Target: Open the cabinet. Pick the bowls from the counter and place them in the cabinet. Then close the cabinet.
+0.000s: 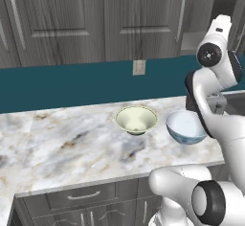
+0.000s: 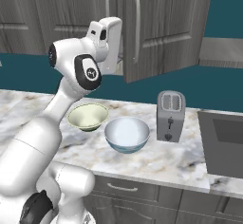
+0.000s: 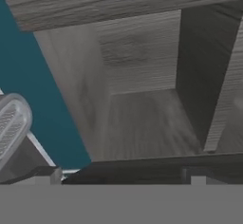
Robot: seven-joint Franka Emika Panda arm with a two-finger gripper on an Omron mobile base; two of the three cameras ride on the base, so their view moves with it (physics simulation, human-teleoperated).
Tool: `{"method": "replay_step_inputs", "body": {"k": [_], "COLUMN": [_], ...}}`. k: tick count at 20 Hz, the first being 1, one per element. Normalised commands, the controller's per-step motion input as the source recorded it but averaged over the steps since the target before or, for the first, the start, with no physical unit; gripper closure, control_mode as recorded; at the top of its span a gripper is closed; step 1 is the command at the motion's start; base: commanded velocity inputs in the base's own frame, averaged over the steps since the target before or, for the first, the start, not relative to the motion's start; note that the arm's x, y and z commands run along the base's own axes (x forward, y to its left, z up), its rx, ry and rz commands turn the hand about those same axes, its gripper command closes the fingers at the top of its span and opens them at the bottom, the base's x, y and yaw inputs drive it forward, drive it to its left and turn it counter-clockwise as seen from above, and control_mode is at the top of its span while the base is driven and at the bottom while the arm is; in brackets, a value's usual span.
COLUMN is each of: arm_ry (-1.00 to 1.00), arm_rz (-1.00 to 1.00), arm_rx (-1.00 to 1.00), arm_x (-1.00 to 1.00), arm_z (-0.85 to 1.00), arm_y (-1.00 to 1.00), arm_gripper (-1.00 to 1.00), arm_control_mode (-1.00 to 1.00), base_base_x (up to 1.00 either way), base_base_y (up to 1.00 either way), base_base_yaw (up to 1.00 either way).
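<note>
On the marble surface (image 1: 62, 143) the cream-green bowl (image 1: 137, 119) sits on the left with the blue-patterned bowl (image 1: 185, 127) just beside it on the right, both upright and apart from each other, and a silver toaster (image 2: 170, 116) stands further right near a dark cooktop (image 2: 223, 143). Above them the cabinet (image 2: 161, 26) has one dark grey door swung outward, its bare wooden inside seen from the hand view. The claw is raised in front of that opening, released and holding nothing.
</note>
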Motion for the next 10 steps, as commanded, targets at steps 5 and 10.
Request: {"method": "replay_step_inputs", "body": {"k": [5, 10], "arm_ry": [0.01, 0.00], "arm_rz": [0.00, -0.08], "arm_rx": [0.00, 0.00], "arm_x": [0.26, 0.00], "arm_z": [-0.03, 0.00], "arm_y": [-0.05, -0.20], "arm_gripper": [-1.00, -1.00], "arm_control_mode": [-1.00, -1.00], "base_base_x": [0.00, 0.00], "base_base_y": [0.00, 0.00], "base_base_yaw": [0.00, 0.00]}}
